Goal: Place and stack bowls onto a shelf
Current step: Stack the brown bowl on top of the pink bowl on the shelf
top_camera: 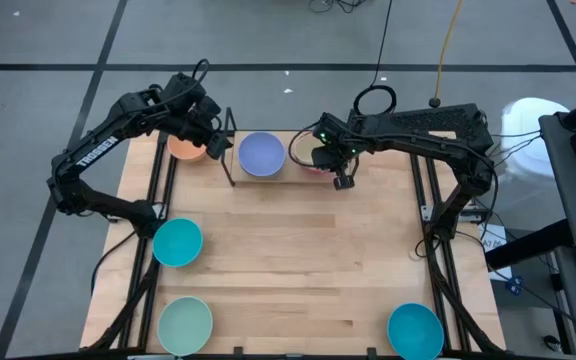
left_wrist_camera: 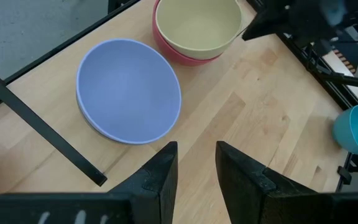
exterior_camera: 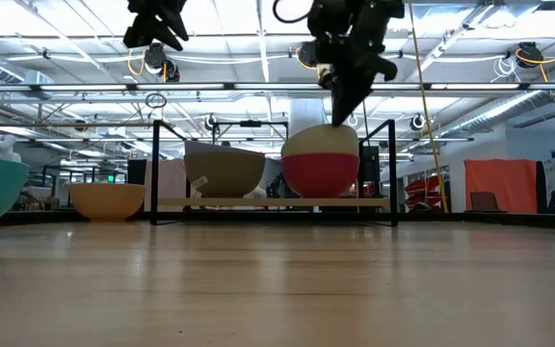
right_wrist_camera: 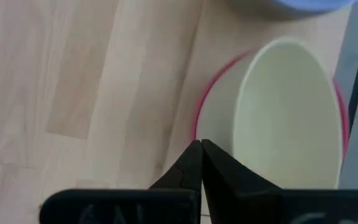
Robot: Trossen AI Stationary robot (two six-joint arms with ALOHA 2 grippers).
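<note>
Two tools are at work over the shelf (top_camera: 230,150) at the table's (top_camera: 298,260) far edge. The right tool (right_wrist_camera: 200,163) is pinched fully shut, holding nothing, its tips just above the rim of the cream bowl (right_wrist_camera: 288,115), which sits nested in the magenta bowl (right_wrist_camera: 205,109) on the shelf. Its arm reaches in from the right, wrist bent downward. The left tool (left_wrist_camera: 194,171) stands a little open and empty, hovering near the lavender bowl (top_camera: 261,153), beside the orange bowl (top_camera: 184,148). Two teal bowls (top_camera: 177,242) and a mint bowl (top_camera: 185,324) wait nearer the front.
</note>
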